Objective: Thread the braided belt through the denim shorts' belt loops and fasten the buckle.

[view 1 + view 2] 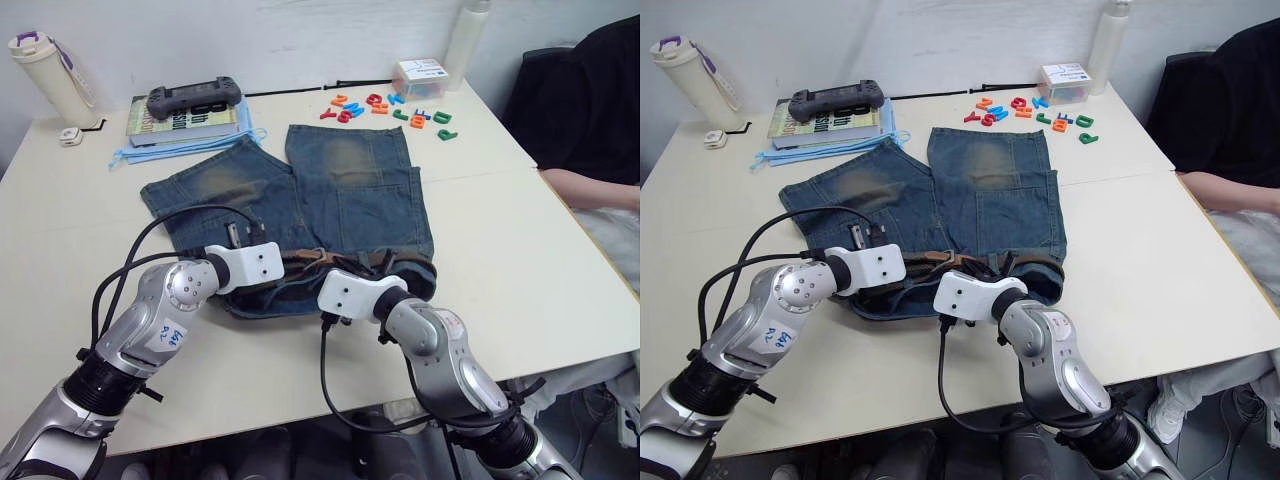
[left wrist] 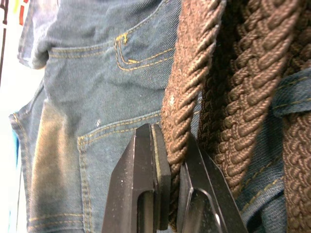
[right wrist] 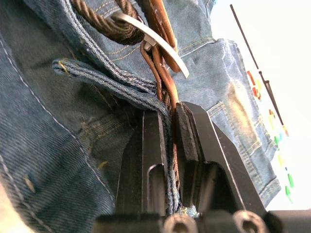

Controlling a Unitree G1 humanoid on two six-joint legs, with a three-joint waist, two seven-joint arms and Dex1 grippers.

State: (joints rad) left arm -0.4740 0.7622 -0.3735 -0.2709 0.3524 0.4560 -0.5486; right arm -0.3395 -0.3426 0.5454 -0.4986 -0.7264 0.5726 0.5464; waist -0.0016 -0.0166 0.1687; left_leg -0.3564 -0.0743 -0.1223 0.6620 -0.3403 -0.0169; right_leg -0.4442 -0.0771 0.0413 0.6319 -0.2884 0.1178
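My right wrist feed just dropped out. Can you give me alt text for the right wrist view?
The right gripper is closed on the denim shorts' waistband edge together with the belt's tan leather end. Just beyond the fingertips, the silver buckle lies across the belt, and a belt loop stands away from the denim.

Both arms are brushed silver metal with rounded joints, black collars near the elbows and white housings at the wrists. Thin black cables loop from each wrist, and the left forearm carries a white handwritten label. Each pincer, left pincer (image 2: 167,194) and right pincer (image 3: 170,160), has two flat black fingers, with screws at the right one's base.
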